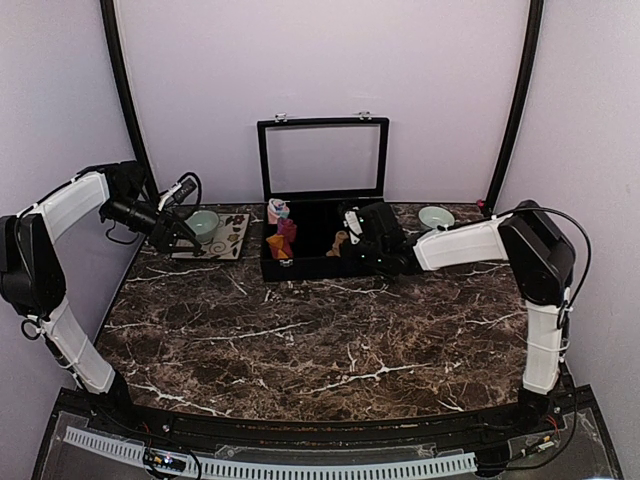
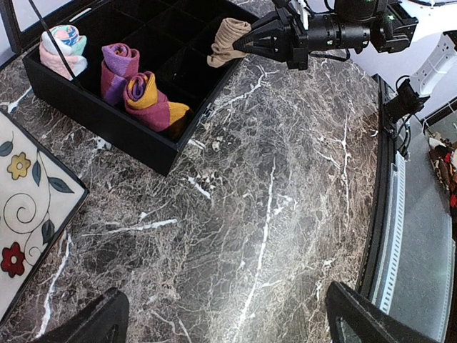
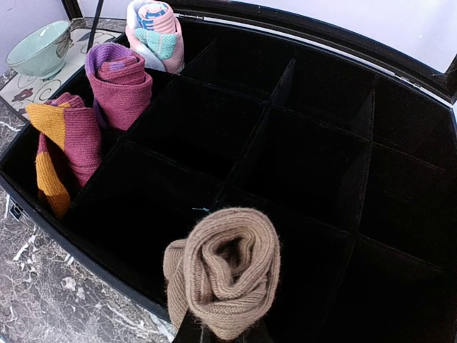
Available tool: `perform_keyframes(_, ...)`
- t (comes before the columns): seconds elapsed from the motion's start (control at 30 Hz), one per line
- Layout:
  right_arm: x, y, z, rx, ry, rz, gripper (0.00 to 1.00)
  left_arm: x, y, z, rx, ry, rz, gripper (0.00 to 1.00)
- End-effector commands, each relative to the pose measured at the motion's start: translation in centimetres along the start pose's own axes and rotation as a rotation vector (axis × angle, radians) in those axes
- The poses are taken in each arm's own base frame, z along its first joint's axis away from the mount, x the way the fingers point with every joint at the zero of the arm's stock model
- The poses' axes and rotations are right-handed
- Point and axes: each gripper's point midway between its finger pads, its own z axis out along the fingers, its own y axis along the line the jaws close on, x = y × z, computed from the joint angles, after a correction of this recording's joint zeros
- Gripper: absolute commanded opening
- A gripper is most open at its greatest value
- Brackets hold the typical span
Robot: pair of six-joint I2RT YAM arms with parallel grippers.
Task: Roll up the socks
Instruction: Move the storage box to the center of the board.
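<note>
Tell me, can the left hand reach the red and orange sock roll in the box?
Probably yes: the open left hand faces the red and orange sock roll, nothing standing between.

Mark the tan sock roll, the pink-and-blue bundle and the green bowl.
tan sock roll (image 3: 246,279), right wrist view, on its rolled end face.
pink-and-blue bundle (image 3: 157,36), right wrist view, on its top fold.
green bowl (image 3: 39,57), right wrist view, on its outer wall.
</note>
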Motion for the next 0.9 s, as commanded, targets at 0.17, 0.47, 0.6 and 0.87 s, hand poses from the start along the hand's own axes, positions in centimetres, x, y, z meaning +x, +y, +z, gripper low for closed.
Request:
perform_keyframes(0.17,6.7,2.3,-1.9,-0.033,0.189,-0.013,0.0,-1.3,-0.9,-1.2,-0.007,-0.039,0.016,0.99)
perform_keyframes(0.47,9.5,4.8,-3.5,-0.067,0.217,0.011,0.0,-1.1,-1.1,-1.2,-0.007,-0.033,0.009,0.99)
perform_keyframes(0.6,8.7,6.6,-4.4,-0.093,0.193,0.003,0.0,-1.0,-1.3,-1.3,-0.006,-0.03,0.009,0.99)
perform_keyframes(0.87,-3.9,5.1,-4.8,-0.039,-0.039,-0.009,0.0,-0.6,-1.5,-1.4,-0.01,-0.02,0.006,0.99)
